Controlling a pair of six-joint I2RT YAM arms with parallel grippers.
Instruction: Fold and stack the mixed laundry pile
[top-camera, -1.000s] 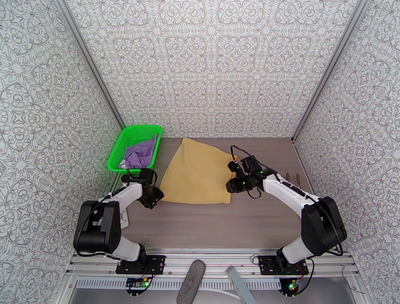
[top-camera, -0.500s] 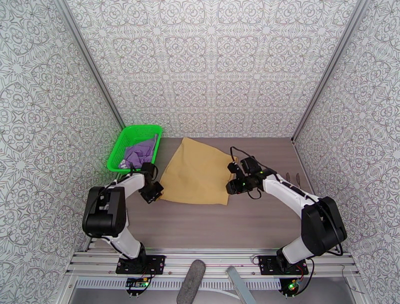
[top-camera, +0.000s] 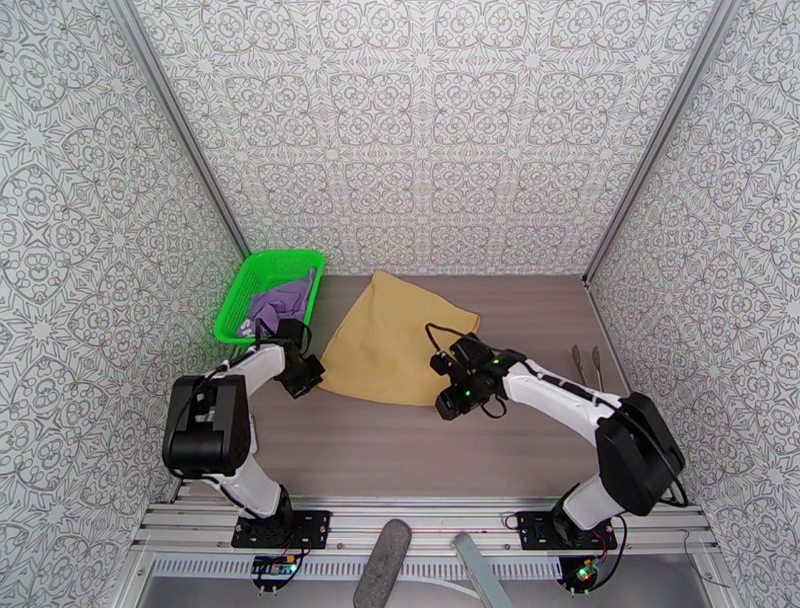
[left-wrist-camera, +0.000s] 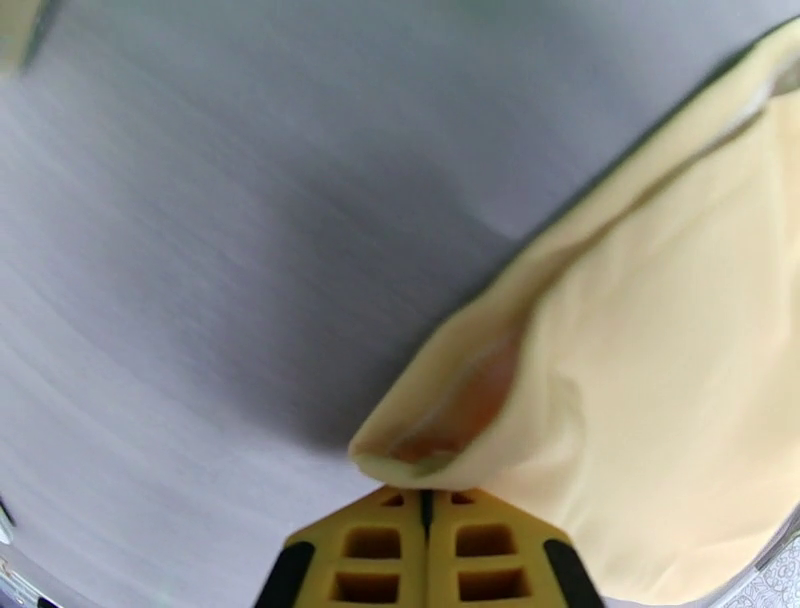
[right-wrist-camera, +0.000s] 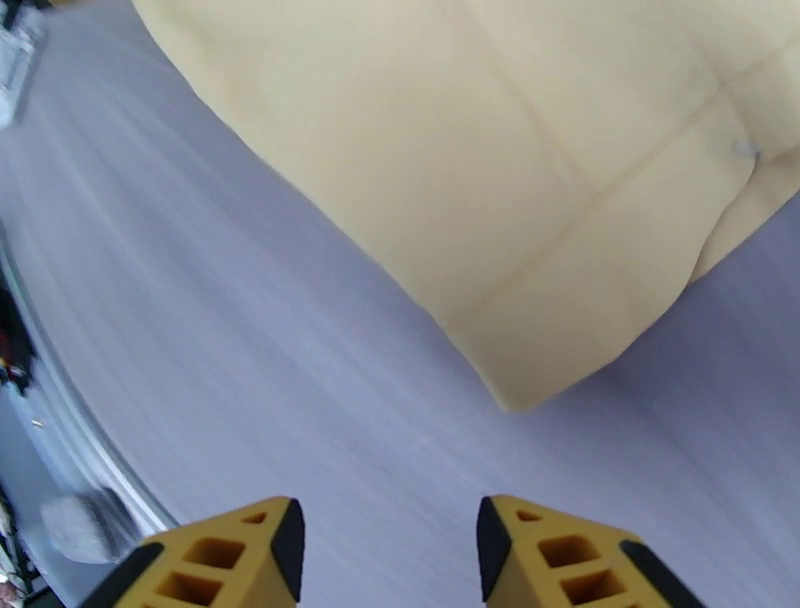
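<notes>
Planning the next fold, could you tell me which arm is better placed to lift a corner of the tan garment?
Left: the left gripper looks shut on the near-left corner of the tan garment, raised off the table; the right gripper hangs open, short of its corner.

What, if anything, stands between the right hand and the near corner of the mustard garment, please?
Nothing visible does. In the right wrist view, the open right hand hovers over the table, with bare tabletop between it and the near corner of the mustard garment.
</notes>
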